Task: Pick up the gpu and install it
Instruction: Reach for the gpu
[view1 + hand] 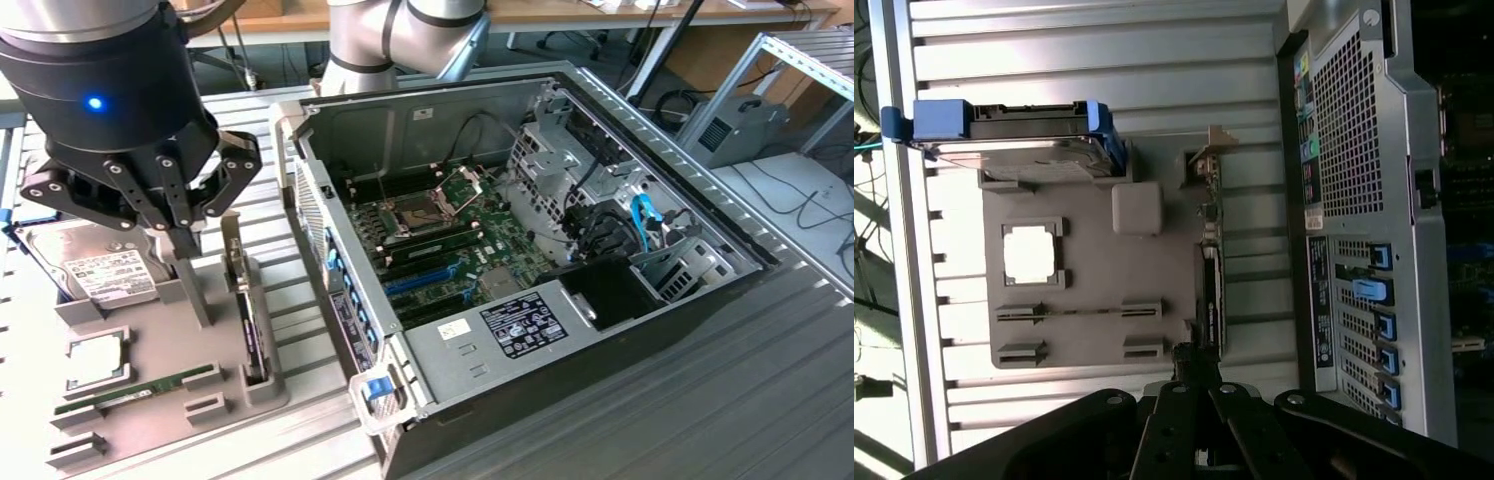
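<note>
Soft, even light filled the exterior view. A blue lamp [95, 102] glowed on the black arm [114, 55] at the exterior view's upper left, and the computer case [534, 330] held shade inside. In the wrist view hard light bleached the table [1104, 40] slats and the chip [1032, 250], while the gripper [1184, 360] stood as a dark silhouette.

The ribbed metal counter [761, 390] directly carries two items: a grey fixture tray [1089, 270] toward the exterior view's left, and an open computer case [304, 195] lying on its side with the interior facing up. A strip of counter shows between them.
</note>
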`<state>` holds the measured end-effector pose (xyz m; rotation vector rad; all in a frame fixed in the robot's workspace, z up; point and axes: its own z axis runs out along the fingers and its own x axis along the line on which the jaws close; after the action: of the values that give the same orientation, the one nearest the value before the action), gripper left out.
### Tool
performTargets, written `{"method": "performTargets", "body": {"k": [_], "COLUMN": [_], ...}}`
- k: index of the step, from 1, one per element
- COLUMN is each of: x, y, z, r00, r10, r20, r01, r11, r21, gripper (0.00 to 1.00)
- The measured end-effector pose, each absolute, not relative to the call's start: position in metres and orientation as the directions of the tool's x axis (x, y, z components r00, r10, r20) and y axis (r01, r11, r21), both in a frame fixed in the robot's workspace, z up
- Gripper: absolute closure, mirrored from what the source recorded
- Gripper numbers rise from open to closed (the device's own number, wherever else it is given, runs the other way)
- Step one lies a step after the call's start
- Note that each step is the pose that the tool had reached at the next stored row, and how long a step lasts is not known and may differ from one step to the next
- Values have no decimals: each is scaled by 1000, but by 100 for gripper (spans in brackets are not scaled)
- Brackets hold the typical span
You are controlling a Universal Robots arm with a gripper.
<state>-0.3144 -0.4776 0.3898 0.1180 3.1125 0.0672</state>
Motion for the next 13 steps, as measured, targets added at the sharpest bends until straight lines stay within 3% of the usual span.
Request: {"method": "performTargets", "body": {"k": [13], "x": [-316], "y": [-483], "z": [389], "r00": [-997], "r10": [76], "r20": [-24], "r01": [75], "r11": [996], "r21": [44], "gripper": [89]}}
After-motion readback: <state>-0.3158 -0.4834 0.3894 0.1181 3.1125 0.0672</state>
